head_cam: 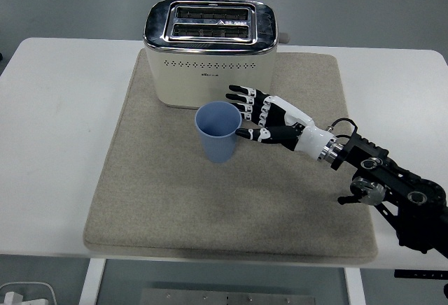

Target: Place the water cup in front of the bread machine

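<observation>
Water cup (218, 132): light blue, upright, mouth open upward, standing on the beige mat (168, 200) just in front of the cream bread machine (210, 53), apart from its front wall. Right hand (269, 116): beside the cup on its right, fingers spread, holding nothing, fingertips near the cup's rim. Mat lies on the white counter (56, 123).

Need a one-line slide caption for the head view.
Right hand open beside blue cup standing on mat before toaster.
</observation>
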Robot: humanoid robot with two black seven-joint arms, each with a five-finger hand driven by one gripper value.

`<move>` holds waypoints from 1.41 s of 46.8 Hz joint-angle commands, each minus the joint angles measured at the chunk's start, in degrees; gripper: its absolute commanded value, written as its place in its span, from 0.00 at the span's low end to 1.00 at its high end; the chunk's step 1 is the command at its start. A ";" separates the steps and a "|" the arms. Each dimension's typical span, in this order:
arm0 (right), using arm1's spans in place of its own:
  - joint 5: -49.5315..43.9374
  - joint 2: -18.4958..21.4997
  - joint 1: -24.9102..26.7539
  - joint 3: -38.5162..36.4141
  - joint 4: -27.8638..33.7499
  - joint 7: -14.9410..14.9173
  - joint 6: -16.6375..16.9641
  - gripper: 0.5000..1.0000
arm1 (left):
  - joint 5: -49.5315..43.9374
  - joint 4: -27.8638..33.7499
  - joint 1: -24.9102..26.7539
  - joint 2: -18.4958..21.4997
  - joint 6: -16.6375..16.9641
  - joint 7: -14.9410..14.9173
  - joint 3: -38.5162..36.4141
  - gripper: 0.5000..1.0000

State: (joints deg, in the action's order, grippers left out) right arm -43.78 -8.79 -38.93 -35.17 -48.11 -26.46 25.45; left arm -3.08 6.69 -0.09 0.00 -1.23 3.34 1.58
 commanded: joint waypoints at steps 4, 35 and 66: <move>0.01 -1.93 -0.09 -0.07 0.03 0.00 1.79 0.86 | 0.00 -0.01 0.01 0.00 0.00 0.00 0.00 1.00; 10.64 -11.86 -2.20 -0.25 6.53 0.62 2.50 0.86 | 0.00 -0.01 0.01 0.00 0.00 0.00 0.00 1.00; 30.86 -3.34 -12.92 -0.42 17.96 15.39 -1.10 0.85 | 0.00 0.08 0.01 0.00 0.00 0.00 0.00 1.00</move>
State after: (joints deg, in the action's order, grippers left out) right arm -13.94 -13.33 -51.43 -35.48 -30.18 -11.22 25.24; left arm -3.07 6.69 -0.12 0.00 -1.23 3.34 1.58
